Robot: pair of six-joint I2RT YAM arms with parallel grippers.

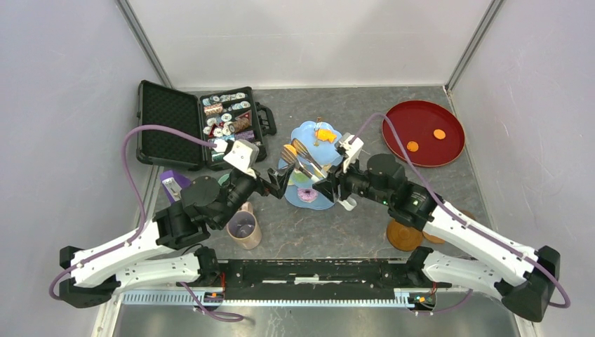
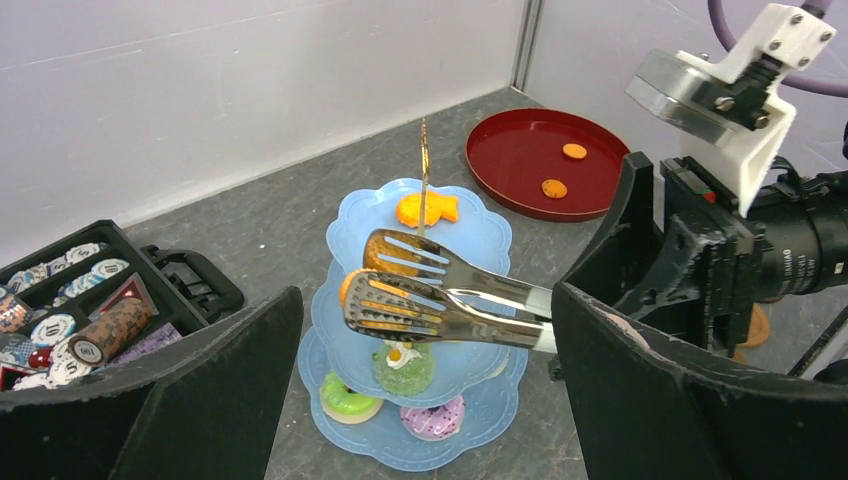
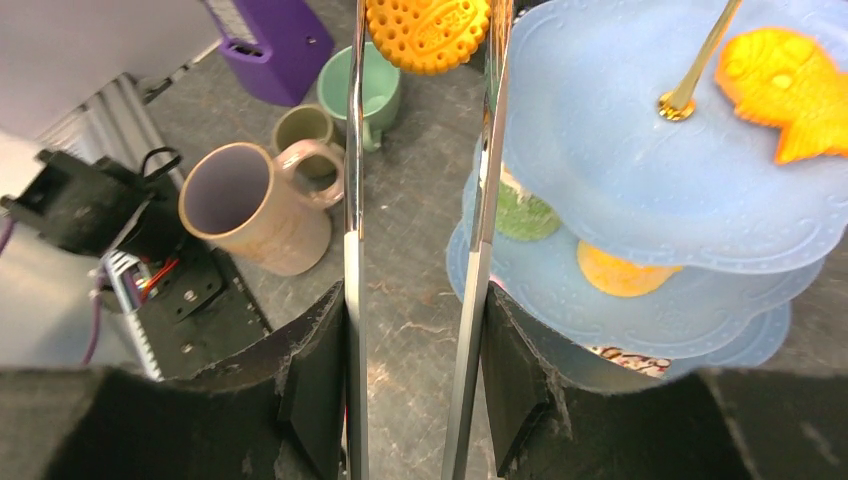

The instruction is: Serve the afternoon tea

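Status: biscuit is pinched between the tips of the tongs, top centre of the right wrist frame, just beside the rim of the stand at its top tier. Depth is poor in all three views, so I can't tell if it's over a tier or just off the edge. A fish biscuit lies on the top tier.

My right gripper is clamped on the tong handles. My hold on the biscuit is therefore second-hand: smooth metal on a round edge. My left gripper is spread wide and empty, with a jaw on either side of the tongs in its own view.

Risks, my read:
- If I ease the squeeze before the biscuit is over a tier, it drops past the rim toward the green cup and mug.
- The handles are slim and the lever is long, so the tongs could twist in my fingers and tilt the biscuit out.
- The tong tips sit close to the gold rod and the tier edges. A knock there could rock the stand and shed what's on the lower tiers.
- The left gripper is very near the tongs, so either arm swinging inward would clip them.

Two tray biscuits lie on the red tray, upper right of the top view.
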